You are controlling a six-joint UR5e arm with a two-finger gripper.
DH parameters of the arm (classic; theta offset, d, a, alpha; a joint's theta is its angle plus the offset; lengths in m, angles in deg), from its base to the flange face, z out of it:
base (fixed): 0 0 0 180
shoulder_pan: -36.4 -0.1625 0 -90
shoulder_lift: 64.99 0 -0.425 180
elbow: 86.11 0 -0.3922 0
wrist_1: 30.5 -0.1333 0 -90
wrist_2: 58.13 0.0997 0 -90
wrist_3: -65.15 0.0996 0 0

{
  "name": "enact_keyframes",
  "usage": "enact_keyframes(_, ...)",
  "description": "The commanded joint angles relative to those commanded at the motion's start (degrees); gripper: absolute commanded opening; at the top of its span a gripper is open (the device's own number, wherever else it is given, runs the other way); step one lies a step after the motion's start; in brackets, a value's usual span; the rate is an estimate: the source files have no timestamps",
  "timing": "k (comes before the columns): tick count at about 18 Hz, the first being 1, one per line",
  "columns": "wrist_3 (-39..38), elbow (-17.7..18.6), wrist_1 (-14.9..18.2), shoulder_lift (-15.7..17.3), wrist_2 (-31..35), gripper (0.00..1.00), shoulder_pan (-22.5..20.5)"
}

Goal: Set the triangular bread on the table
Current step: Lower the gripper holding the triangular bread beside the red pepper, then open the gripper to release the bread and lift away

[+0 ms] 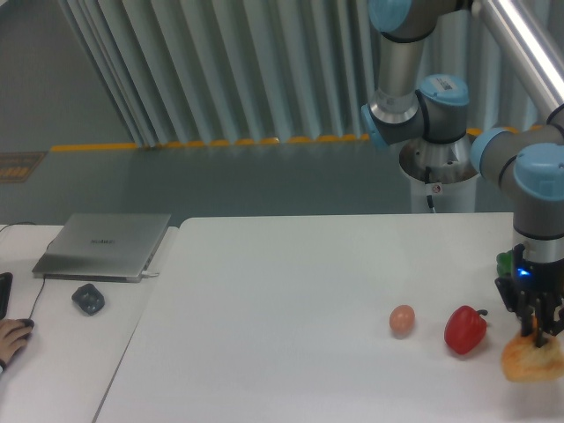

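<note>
End effector (537, 330) opening at the top of the bread (532, 359), near the bench's (264, 352) right edge beside the red pepper (464, 330); whether it touches the bench is unclear; bread likely light, soft and crushable; a gentle grip across the crust suits it.

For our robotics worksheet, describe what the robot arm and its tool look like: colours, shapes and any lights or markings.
The arm is built of silver-grey metal tubes joined by rounded joints with light-blue caps; it stands on a pale cylindrical pedestal. Its tool is small, dark and blocky, with a blue light glowing above its black fingers.
</note>
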Motion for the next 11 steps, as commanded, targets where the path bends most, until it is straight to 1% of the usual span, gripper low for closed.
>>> enact_keyframes(3, 0.1, 1.0, 0.1, 0.1, 4.1, 1.00, 1.5)
enact_keyframes(6, 0.0, 0.1, -0.3, -0.3, 4.7, 1.00, 1.9)
enact_keyframes(8, -0.1, -0.6, 0.2, 0.0, 4.8, 1.00, 1.5)
enact_keyframes(11, 6.4, -1.0, 2.6, 2.0, 4.3, 1.00, 0.5)
